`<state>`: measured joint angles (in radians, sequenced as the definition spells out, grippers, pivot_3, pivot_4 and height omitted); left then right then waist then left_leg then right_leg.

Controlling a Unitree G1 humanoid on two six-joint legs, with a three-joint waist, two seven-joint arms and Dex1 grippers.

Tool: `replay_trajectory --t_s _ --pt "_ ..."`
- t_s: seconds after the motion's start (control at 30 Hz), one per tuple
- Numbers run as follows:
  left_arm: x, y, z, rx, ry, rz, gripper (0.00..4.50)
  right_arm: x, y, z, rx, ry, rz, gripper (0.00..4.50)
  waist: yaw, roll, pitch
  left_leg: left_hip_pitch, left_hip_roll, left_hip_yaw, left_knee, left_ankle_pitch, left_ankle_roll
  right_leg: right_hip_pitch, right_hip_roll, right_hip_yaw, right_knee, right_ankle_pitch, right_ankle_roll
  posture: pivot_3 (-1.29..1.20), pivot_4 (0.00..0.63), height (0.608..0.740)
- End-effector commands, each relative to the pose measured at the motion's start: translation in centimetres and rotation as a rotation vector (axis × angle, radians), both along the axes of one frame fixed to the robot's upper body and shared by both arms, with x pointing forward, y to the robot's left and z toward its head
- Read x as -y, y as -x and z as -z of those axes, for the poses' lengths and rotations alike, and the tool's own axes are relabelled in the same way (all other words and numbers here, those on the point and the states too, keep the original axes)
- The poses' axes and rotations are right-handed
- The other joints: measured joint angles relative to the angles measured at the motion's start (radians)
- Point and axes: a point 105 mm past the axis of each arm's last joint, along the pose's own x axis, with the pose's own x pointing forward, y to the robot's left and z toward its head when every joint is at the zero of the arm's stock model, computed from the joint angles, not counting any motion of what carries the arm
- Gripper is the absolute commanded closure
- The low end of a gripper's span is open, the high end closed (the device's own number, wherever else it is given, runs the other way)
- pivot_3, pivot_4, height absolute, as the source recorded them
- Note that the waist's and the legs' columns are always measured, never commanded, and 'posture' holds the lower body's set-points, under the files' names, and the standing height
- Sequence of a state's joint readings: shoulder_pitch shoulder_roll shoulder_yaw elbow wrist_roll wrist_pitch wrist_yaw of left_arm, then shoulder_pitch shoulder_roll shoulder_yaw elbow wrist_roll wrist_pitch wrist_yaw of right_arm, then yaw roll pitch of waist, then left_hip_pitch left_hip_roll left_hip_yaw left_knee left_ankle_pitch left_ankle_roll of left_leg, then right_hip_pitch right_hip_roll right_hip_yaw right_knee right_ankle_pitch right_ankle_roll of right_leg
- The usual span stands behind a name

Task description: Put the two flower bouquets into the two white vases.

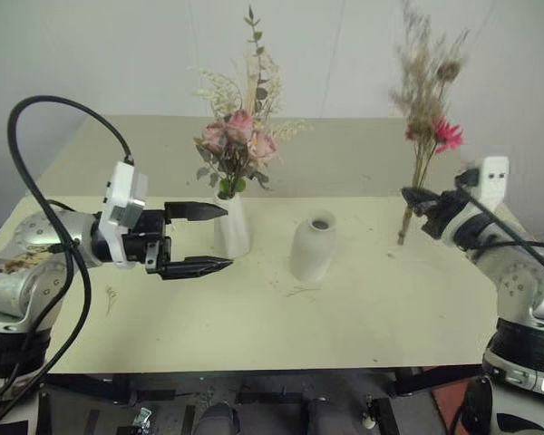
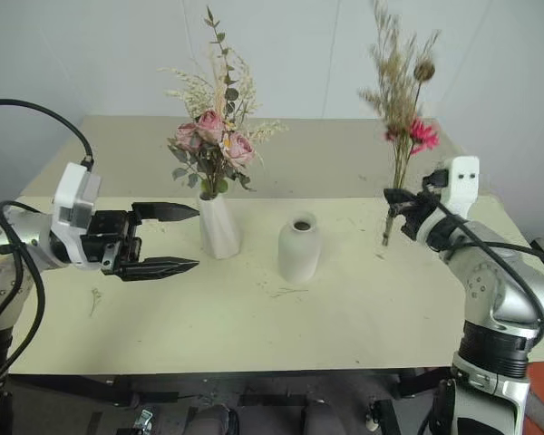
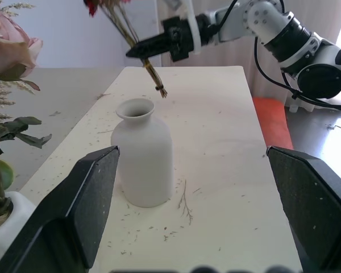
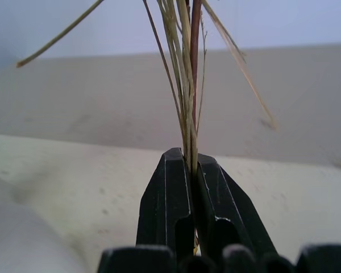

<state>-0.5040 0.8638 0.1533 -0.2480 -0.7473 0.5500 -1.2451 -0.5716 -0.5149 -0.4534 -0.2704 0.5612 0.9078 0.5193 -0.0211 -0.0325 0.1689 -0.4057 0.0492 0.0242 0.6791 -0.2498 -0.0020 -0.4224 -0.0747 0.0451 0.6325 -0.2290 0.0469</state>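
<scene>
The pale pink rose bouquet (image 1: 239, 140) stands upright in the tall slim white vase (image 1: 232, 227) near the table's middle. My left gripper (image 1: 207, 238) is open just left of that vase, its fingers level and empty. To the right of it stands the shorter rounded white vase (image 1: 313, 248), also seen as the rounded vase (image 3: 142, 161), with an empty mouth. My right gripper (image 1: 412, 195) is shut on the stems of the thin dried-sprig bouquet with a pink daisy (image 1: 427, 109), held upright above the table right of the rounded vase. Pinched stems (image 4: 188, 114) rise between the shut fingers.
The cream table (image 1: 363, 317) has small dried bits scattered around the rounded vase. A second table surface (image 1: 344, 154) lies behind, against a pale wall. A black cable (image 1: 45, 118) loops over my left arm.
</scene>
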Motion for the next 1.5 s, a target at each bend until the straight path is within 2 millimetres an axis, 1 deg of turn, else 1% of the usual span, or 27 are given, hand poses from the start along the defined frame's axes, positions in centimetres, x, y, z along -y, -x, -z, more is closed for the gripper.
replay_trajectory --t_s 0.03,0.13,0.23,0.33,0.47,0.6,0.8,0.9,1.03,1.17,1.3,1.33,1.37,1.4,1.5 --pt "0.3 0.1 -0.8 0.044 -0.003 0.029 0.00 -3.2 2.6 -4.0 0.194 -0.008 -0.182 4.49 -0.001 0.000 0.000 0.000 0.000 0.000 0.000 0.000 0.000 0.000 0.000 0.000 0.000 0.000 0.000 0.00 0.150 0.740" --pt "0.3 -0.1 -0.8 0.045 -0.003 0.034 0.00 -5.4 3.9 -4.5 0.238 0.001 -0.305 4.49 0.003 0.000 0.000 0.000 0.000 0.000 0.000 0.000 0.000 0.000 0.000 0.000 0.000 0.000 0.000 0.00 0.150 0.740" --pt "0.3 -0.1 -0.8 0.047 -0.007 0.036 0.00 -7.0 4.3 -4.7 0.266 -0.001 -0.358 4.49 0.004 0.000 0.000 0.000 0.000 0.000 0.000 0.000 0.000 0.000 0.000 0.000 0.000 0.000 0.000 0.00 0.150 0.740" --pt "0.3 0.0 -0.9 0.050 -0.008 0.038 0.00 -8.2 4.2 -5.0 0.292 -0.012 -0.373 4.49 0.005 0.000 0.000 0.000 0.000 0.000 0.000 0.000 0.000 0.000 0.000 0.000 0.000 0.000 0.000 0.00 0.150 0.740" --pt "0.3 0.0 -1.0 0.057 -0.014 0.036 0.00 -9.4 3.2 -5.0 0.314 -0.027 -0.365 4.49 0.004 0.000 0.000 0.000 0.000 0.000 0.000 0.000 0.000 0.000 0.000 0.000 0.000 0.000 0.000 0.00 0.150 0.740" --pt "0.3 0.0 -1.1 0.062 -0.016 0.034 0.00 -10.1 2.6 -4.6 0.316 -0.028 -0.369 4.49 0.005 0.000 0.000 -0.001 0.000 0.000 0.000 0.000 0.000 0.000 0.000 0.000 0.000 0.000 0.000 0.00 0.150 0.740" --pt "0.3 0.1 -1.1 0.065 -0.020 0.027 0.00 -10.9 2.2 -3.1 0.272 -0.041 -0.389 4.49 0.007 0.000 0.000 -0.001 0.000 0.000 0.000 0.000 0.000 0.000 0.000 0.000 0.000 0.000 0.000 0.00 0.150 0.740" --pt "0.2 0.2 -1.2 0.065 -0.019 0.024 0.00 -11.0 1.9 -2.3 0.254 -0.038 -0.384 4.49 0.007 0.000 0.000 -0.001 0.000 0.000 0.000 0.000 0.000 0.000 0.000 0.000 0.000 0.000 0.000 0.00 0.150 0.740" --pt "0.2 0.2 -1.1 0.063 -0.019 0.019 0.00 -10.5 1.6 -0.9 0.216 -0.026 -0.371 4.49 0.007 0.000 0.000 -0.001 0.000 0.000 0.000 0.000 0.000 0.000 0.000 0.000 0.000 0.000 0.000 0.00 0.150 0.740" --pt "0.2 0.3 -1.1 0.060 -0.019 0.017 0.00 -10.5 1.4 0.0 0.196 -0.017 -0.366 4.49 0.007 0.000 0.000 -0.001 0.000 0.000 0.000 0.000 0.000 0.000 0.000 0.000 0.000 0.000 0.000 0.00 0.150 0.740" --pt "0.2 0.3 -1.1 0.060 -0.018 0.017 0.00 -10.8 1.3 0.9 0.181 0.014 -0.350 3.31 0.006 0.000 0.000 -0.001 0.000 0.000 0.000 0.000 0.000 0.000 0.000 0.000 0.000 0.000 0.000 0.00 0.150 0.740" --pt "0.2 0.3 -1.1 0.061 -0.018 0.018 0.00 -10.7 1.3 1.1 0.179 0.023 -0.345 2.90 0.006 0.000 0.000 -0.001 0.000 0.000 0.000 0.000 0.000 0.000 0.000 0.000 0.000 0.000 0.000 0.00 0.150 0.740" --pt "0.3 0.3 -1.1 0.062 -0.017 0.021 0.00 -10.7 1.3 1.2 0.177 0.031 -0.341 2.64 0.006 0.000 0.000 -0.001 0.000 0.000 0.000 0.000 0.000 0.000 0.000 0.000 0.000 0.000 0.000 0.00 0.150 0.740" --pt "0.3 0.4 -1.2 0.063 -0.017 0.023 0.00 -10.6 1.4 1.4 0.173 0.039 -0.337 2.22 0.006 0.000 0.000 -0.001 0.000 0.000 0.000 0.000 0.000 0.000 0.000 0.000 0.000 0.000 0.000 0.00 0.150 0.740" --pt "0.3 0.4 -1.2 0.066 -0.018 0.025 0.00 -10.2 1.7 1.7 0.166 0.072 -0.329 1.30 0.008 0.000 0.000 -0.001 0.000 0.000 0.000 0.000 0.000 0.000 0.000 0.000 0.000 0.000 0.000 0.00 0.150 0.740"
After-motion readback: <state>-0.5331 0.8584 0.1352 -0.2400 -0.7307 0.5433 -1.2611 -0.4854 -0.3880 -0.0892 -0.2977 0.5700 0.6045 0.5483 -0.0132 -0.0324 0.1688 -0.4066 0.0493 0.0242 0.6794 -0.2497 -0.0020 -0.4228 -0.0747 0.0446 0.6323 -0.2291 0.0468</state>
